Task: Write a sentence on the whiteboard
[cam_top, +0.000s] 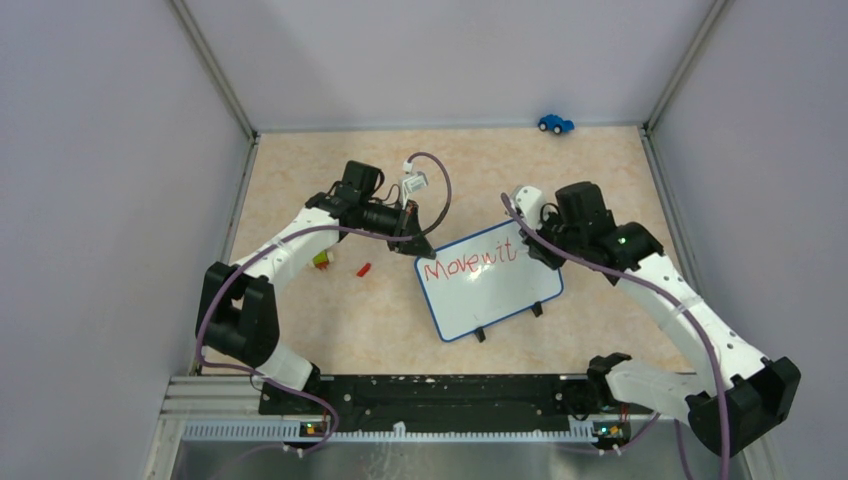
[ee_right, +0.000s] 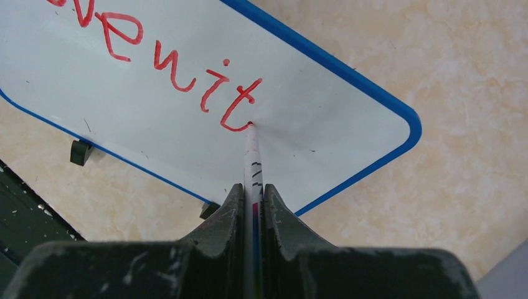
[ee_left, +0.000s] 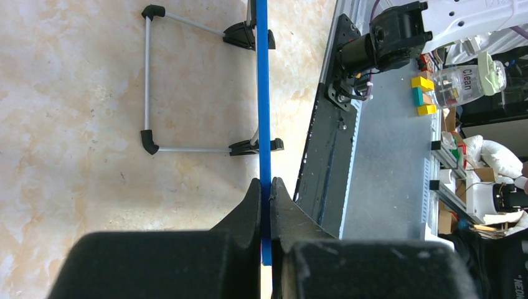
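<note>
The whiteboard [cam_top: 500,295] sits between our claws, long axis running claw to claw. Our left claw [ee_left: 266,184] pinches its blue rim; our right claw [ee_right: 253,187] clamps a marker [ee_right: 252,149], tip forward on the sentence [cam_top: 470,262].

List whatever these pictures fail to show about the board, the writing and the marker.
- Marker: top view, hidden under the right arm.
- Writing: right wrist view, first letters cut off by the top edge.
- Board face: left wrist view sees it edge-on, only the blue rim, pinched by the left fingers.
- Small red piece: top view, too small to identify.
</note>
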